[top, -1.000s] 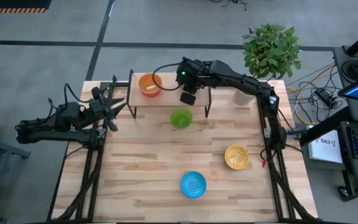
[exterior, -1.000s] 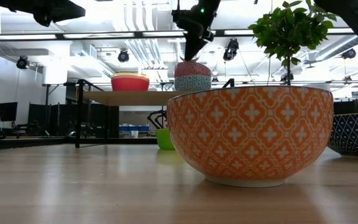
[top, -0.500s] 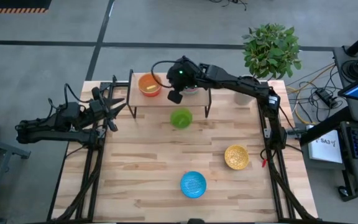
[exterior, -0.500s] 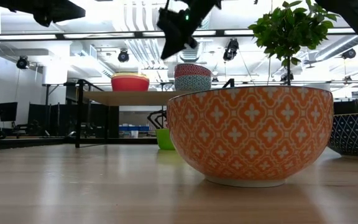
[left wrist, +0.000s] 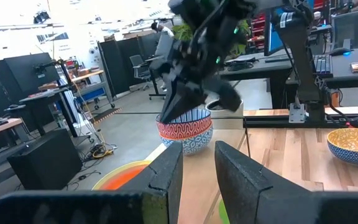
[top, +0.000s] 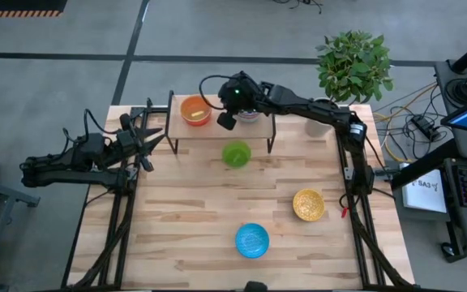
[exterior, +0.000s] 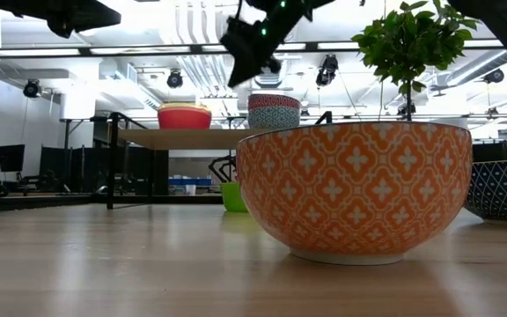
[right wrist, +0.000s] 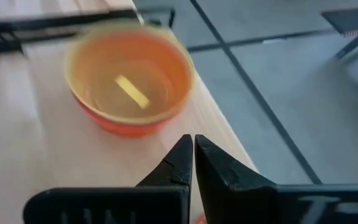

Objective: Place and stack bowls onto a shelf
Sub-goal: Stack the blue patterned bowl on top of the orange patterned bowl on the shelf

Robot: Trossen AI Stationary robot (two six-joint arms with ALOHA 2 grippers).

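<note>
Nearest the low camera, the orange patterned bowl [exterior: 355,189] is standing upright on the counter [top: 193,211], with the blue-white patterned bowl [exterior: 504,189] just beside it at the picture's edge. From above, the gold bowl [top: 308,204] and the light blue bowl [top: 252,240] are sitting well apart on the near half of the counter, and neither is holding anything.

The green bowl [top: 236,154] is resting on the counter just in front of the shelf [top: 181,134]; its contents cannot be told.

On the shelf, the orange bowl [right wrist: 129,87] is standing upright, with a yellow inner rim and a bright streak inside it. Beside it, 2 bowls are sitting as a stack [left wrist: 185,130]: a red-striped bowl nested in a blue-patterned bowl.

The right hand [top: 227,120] is hovering over the shelf between the orange bowl and the stack, its fingers [right wrist: 180,165] pressed nearly together and gripping nothing.

The left hand [top: 148,139] is waiting at the counter's left edge, fingers [left wrist: 166,177] narrowly parted and holding nothing.
</note>
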